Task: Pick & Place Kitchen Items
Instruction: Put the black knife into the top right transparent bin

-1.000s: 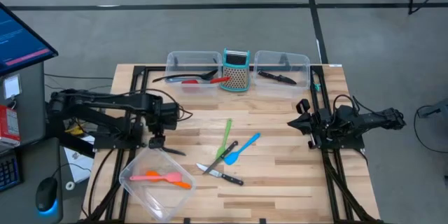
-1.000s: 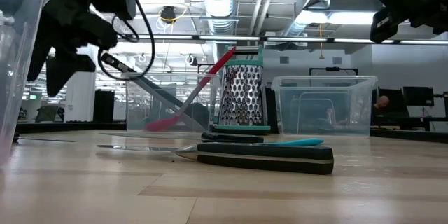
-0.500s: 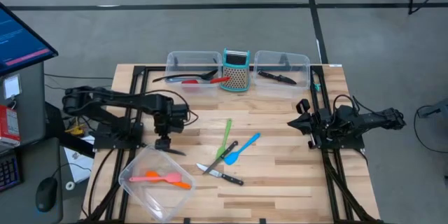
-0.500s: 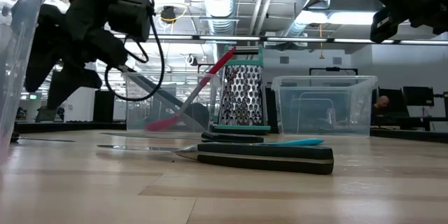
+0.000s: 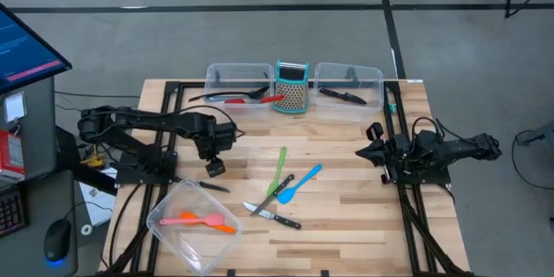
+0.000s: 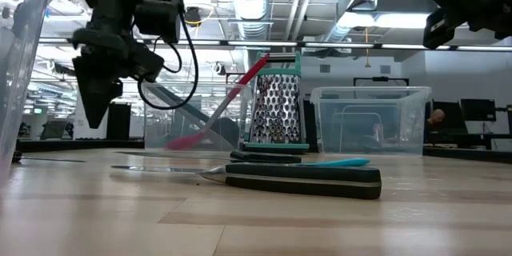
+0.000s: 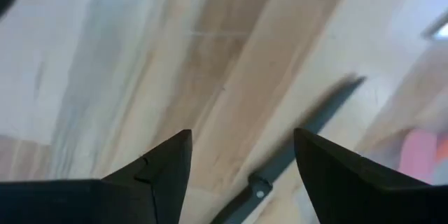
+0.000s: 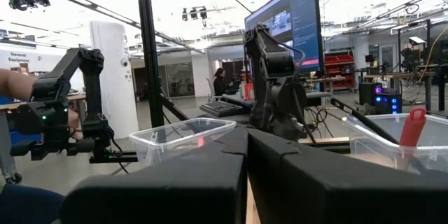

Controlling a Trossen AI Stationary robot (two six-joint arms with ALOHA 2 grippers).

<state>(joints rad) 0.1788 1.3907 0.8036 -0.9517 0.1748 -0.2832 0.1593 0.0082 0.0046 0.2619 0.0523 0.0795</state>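
The left gripper (image 5: 214,167), fingers spread and empty, hovers above a black-handled steel knife (image 5: 206,185) lying near the desk's left edge beside the clear plastic tub (image 5: 164,225). Best to descend straddling the handle, not the blade. The right gripper (image 5: 377,150), pressed together, waits at the right edge.

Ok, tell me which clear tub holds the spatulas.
The tilted tub at the table's front-left corner: pink and orange spatulas lie inside.
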